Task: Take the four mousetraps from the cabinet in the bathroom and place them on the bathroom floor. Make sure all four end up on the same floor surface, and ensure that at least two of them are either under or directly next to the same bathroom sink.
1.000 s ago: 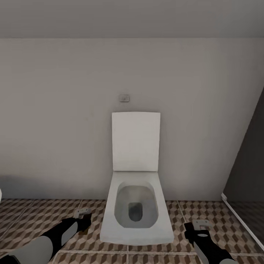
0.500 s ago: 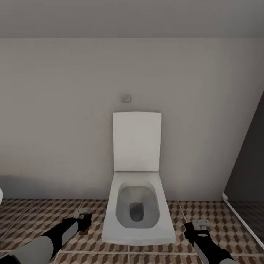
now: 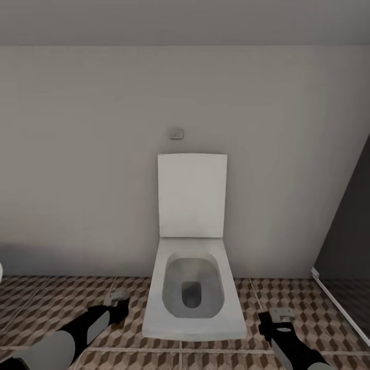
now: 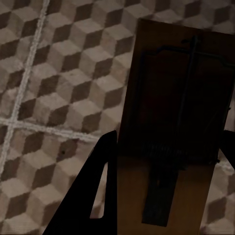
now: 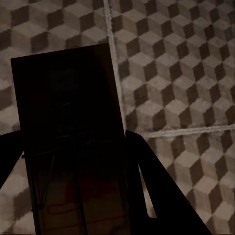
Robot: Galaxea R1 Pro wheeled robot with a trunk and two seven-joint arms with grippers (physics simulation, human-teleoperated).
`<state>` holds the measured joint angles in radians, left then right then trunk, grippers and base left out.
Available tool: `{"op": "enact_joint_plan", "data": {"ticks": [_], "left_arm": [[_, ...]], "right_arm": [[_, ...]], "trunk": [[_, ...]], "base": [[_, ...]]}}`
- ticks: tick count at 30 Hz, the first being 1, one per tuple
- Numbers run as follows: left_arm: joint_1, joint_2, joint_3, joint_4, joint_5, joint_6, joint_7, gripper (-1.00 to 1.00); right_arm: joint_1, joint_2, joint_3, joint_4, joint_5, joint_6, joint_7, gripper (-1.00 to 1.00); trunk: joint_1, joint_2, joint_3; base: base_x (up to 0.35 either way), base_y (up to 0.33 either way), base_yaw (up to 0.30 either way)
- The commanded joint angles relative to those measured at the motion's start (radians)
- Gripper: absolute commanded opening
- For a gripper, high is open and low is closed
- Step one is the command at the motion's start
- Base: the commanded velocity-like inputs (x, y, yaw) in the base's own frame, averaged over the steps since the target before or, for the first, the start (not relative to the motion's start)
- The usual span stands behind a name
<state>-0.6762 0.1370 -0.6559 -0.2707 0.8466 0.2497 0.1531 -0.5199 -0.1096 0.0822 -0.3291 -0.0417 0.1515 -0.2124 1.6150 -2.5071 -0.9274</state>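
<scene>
My left gripper [image 3: 116, 304] hangs low over the bathroom floor [image 3: 46, 308], left of the toilet. In the left wrist view it [image 4: 166, 161] is shut on a mousetrap [image 4: 171, 112], a brown wooden plate with dark wire parts, held above the cube-patterned tiles [image 4: 58, 73]. My right gripper [image 3: 280, 319] hangs on the toilet's other side. In the right wrist view it [image 5: 73, 166] is shut on a second mousetrap [image 5: 68, 107], whose red mark shows faintly near the fingers [image 5: 147, 186]. The cabinet and the bathroom sink are out of view.
A white toilet [image 3: 191, 288] with its lid raised stands against the grey wall straight ahead, a flush button [image 3: 176, 133] above it. A dark glass panel [image 3: 349, 241] with a white base rail closes off the right side. Open tiles lie on both sides of the toilet.
The whole picture has shifted slightly, so the camera has moved; the toilet looks a touch nearer. Both arms keep the same pose with their mousetraps.
</scene>
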Motion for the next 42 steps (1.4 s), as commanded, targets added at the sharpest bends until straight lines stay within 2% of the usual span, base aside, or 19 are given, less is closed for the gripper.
{"op": "enact_joint_plan", "data": {"ticks": [1, 7, 9, 12, 16, 18, 22, 26, 35, 42], "left_arm": [[0.0, 0.001, -0.01, -0.004, 0.008, 0.005, 0.012, -1.0], [0.0, 0.0, -0.014, -0.004, 0.008, 0.006, 0.012, -1.0], [0.0, -0.007, -0.013, -0.019, 0.007, 0.012, 0.013, -1.0], [0.0, -0.024, -0.013, -0.089, 0.003, 0.019, 0.032, -1.0], [-0.02, -0.039, -0.01, -0.148, 0.001, 0.023, 0.091, -1.0], [-0.024, -0.042, -0.009, -0.157, 0.0, 0.023, 0.1, -1.0], [-0.029, -0.043, -0.009, -0.173, -0.001, 0.018, 0.12, -1.0], [-0.028, -0.036, -0.01, -0.16, 0.0, 0.011, 0.155, -1.0], [-0.028, -0.037, -0.004, -0.157, 0.0, 0.006, 0.16, -1.0], [-0.028, -0.036, -0.001, -0.158, 0.0, 0.005, 0.16, -1.0]], "right_arm": [[0.0, -0.001, 0.008, -0.002, -0.008, 0.007, -0.005, -1.0], [0.0, 0.001, 0.006, -0.012, -0.007, 0.019, -0.007, -1.0], [-0.006, 0.01, 0.005, -0.036, -0.009, 0.047, -0.013, -1.0], [-0.06, 0.035, 0.003, -0.052, -0.016, 0.068, -0.02, -1.0], [-0.141, 0.051, -0.001, -0.05, -0.026, 0.072, -0.022, -1.0], [-0.153, 0.057, -0.002, -0.056, -0.025, 0.074, -0.024, -1.0], [-0.165, 0.08, -0.007, -0.106, -0.023, 0.049, -0.124, -1.0], [-0.166, 0.083, -0.007, -0.106, -0.028, -0.008, -0.157, -1.0], [-0.166, 0.079, 0.001, -0.04, -0.02, -0.013, -0.15, -1.0], [-0.166, 0.078, 0.002, -0.032, -0.016, -0.009, -0.147, -1.0]], "trunk": [[0.0, -0.001, -0.005], [0.003, -0.002, -0.028], [0.004, -0.003, -0.036], [0.005, -0.003, -0.048], [0.007, -0.004, -0.063], [0.008, -0.005, -0.071], [0.01, -0.006, -0.086], [0.011, -0.007, -0.102], [0.015, -0.009, -0.137], [0.019, -0.01, -0.164]], "base": [[0.0, 0.0, 0.0], [0.0, 0.0, 0.0], [0.0, 0.0, 0.0], [0.0, 0.0, 0.0], [0.0, 0.0, 0.0], [0.0, 0.0, 0.0], [0.0, 0.0, 0.0], [0.0, 0.0, 0.0], [0.0, 0.0, 0.0], [0.0, 0.0, 0.0]]}}
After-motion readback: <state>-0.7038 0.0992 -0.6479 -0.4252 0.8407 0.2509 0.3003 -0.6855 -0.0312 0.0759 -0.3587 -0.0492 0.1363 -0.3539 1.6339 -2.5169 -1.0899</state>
